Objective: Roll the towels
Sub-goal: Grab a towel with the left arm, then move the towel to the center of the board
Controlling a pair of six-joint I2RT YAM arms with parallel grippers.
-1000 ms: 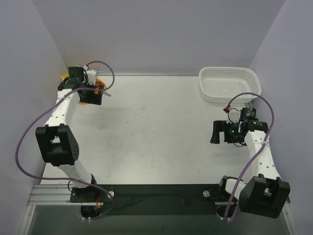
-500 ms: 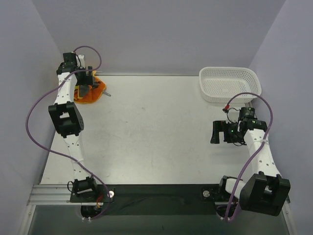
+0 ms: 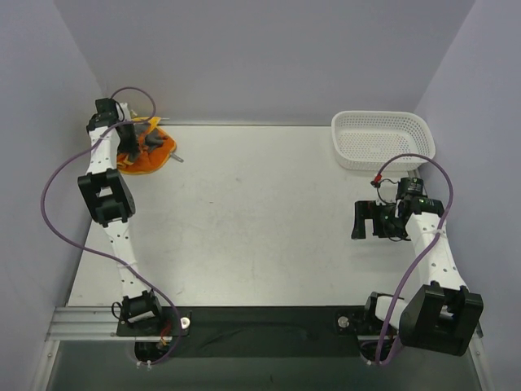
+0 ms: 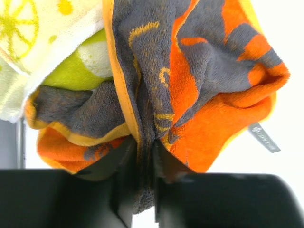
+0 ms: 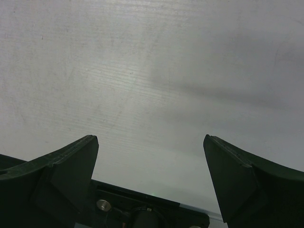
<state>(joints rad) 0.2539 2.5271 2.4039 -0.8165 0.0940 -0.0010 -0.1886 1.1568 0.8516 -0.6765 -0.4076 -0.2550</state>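
Left wrist view: orange towel (image 4: 199, 90) fold tight between the left jaws

We see the middle of the table (image 3: 244, 212) bare from near edge to far edge, so an end effector could cross it freely. The white mesh basket (image 3: 383, 140) takes the far right corner. The far left corner is crowded: the orange towel (image 3: 153, 156) and the pale yellow towel (image 4: 28, 33) lie bunched there. The left end effector (image 4: 144, 156) is pinched onto an orange fold, and the left arm (image 3: 106, 195) lines the left edge. The right end effector (image 3: 358, 220), jaws wide, hovers near the right edge.
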